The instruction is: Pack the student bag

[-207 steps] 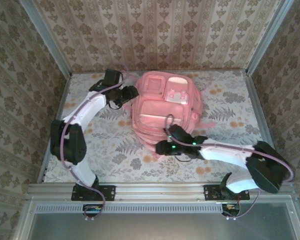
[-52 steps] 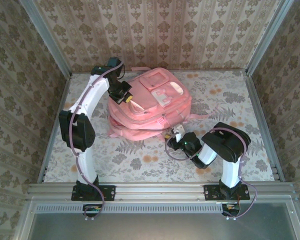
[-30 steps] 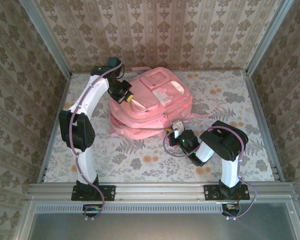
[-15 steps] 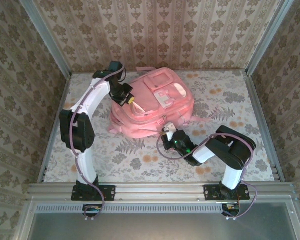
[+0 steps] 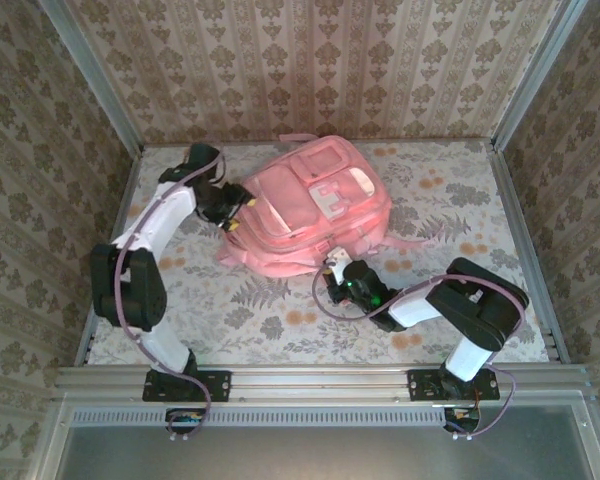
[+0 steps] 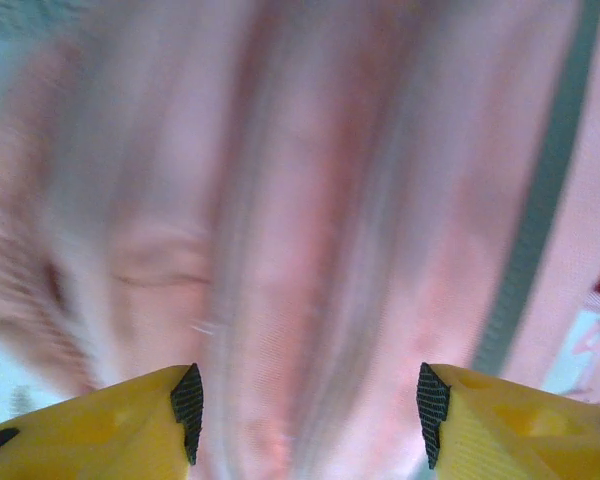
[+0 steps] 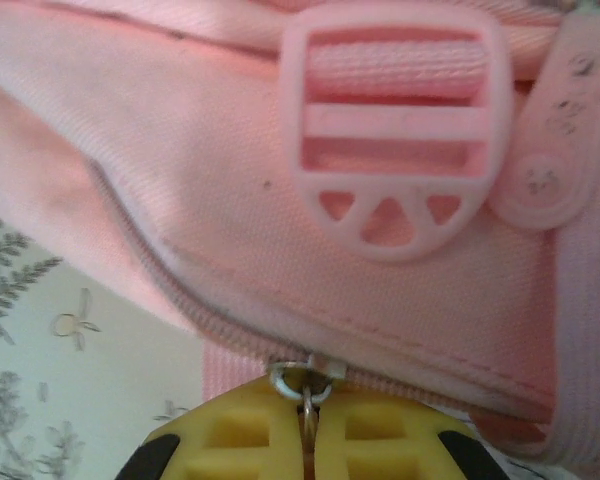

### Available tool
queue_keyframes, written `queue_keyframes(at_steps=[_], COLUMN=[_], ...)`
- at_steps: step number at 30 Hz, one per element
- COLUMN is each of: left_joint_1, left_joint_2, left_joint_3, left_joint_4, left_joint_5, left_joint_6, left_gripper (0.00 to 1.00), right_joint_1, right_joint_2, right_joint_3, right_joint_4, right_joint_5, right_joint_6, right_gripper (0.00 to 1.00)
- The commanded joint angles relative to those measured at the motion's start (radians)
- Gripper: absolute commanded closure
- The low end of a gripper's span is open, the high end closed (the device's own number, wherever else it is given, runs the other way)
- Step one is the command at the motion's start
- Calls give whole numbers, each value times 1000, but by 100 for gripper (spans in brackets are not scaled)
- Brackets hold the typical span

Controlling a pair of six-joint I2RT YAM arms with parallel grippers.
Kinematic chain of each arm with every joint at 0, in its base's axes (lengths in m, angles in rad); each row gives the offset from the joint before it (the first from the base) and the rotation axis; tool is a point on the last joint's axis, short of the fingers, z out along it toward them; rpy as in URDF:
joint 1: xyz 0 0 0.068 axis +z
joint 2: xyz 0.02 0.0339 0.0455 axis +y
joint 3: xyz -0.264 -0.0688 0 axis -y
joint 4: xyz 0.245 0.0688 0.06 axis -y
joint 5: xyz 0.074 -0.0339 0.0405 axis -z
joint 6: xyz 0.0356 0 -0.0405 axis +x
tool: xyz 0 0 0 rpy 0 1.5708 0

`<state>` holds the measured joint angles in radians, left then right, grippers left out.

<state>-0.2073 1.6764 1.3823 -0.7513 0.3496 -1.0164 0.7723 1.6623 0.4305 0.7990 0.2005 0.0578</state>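
The student bag [image 5: 315, 205], a big soft pink backpack, lies front-up at the middle back of the table. My left gripper [image 5: 237, 213] is at the bag's left side, open. In the left wrist view its yellow fingers [image 6: 188, 410] stand wide apart over blurred pink fabric [image 6: 310, 250], holding nothing. My right gripper [image 5: 333, 271] is at the bag's near edge. There, in the right wrist view, the right gripper [image 7: 307, 440] is shut on the metal zipper pull [image 7: 305, 385], just below a pink plastic buckle [image 7: 395, 150].
The table wears a floral cloth [image 5: 270, 320]. Wallpapered walls and metal posts [image 5: 95, 95] close it in on three sides. A pink strap [image 5: 412, 241] trails right from the bag, and its top loop [image 5: 298, 137] lies by the back wall.
My left gripper opened, let go of the bag and drew back to the left. The right gripper shut on the zipper pull at the near edge. The bag settled a little.
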Motion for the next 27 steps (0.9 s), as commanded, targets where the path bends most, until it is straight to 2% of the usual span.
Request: queue_keyframes(at_steps=[1, 4, 7, 11, 16, 18, 23, 27], left_joint_1=[77, 123, 129, 106, 62, 53, 33, 23], left_joint_2=[-58, -42, 36, 136, 136, 123, 82, 55], left_joint_3=[-87, -131, -118, -135, -223, -261, -365, -420], left_joint_4=[58, 101, 116, 187, 348, 398, 523, 588], left_joint_5=[3, -10, 10, 93, 139, 151, 151, 144], left_joint_6=[111, 149, 164, 108, 16, -22, -119, -186], left_gripper=[38, 38, 37, 39, 45, 53, 86, 100], right_joint_1=[-57, -117, -162, -187, -188, -188, -183, -155], right_joint_2=[-47, -59, -65, -73, -80, -84, -103, -122], right_joint_3=[-26, -39, -37, -21, -19, -19, -11, -6], right_joint_4=[-26, -21, -34, -75, -93, -98, -132, -173], right_joint_5=[-49, -93, -129, -182, -243, -261, -308, -304], right_joint_6=[23, 40, 36, 18, 12, 9, 13, 1], right_gripper=[100, 100, 100, 100, 100, 100, 100, 100])
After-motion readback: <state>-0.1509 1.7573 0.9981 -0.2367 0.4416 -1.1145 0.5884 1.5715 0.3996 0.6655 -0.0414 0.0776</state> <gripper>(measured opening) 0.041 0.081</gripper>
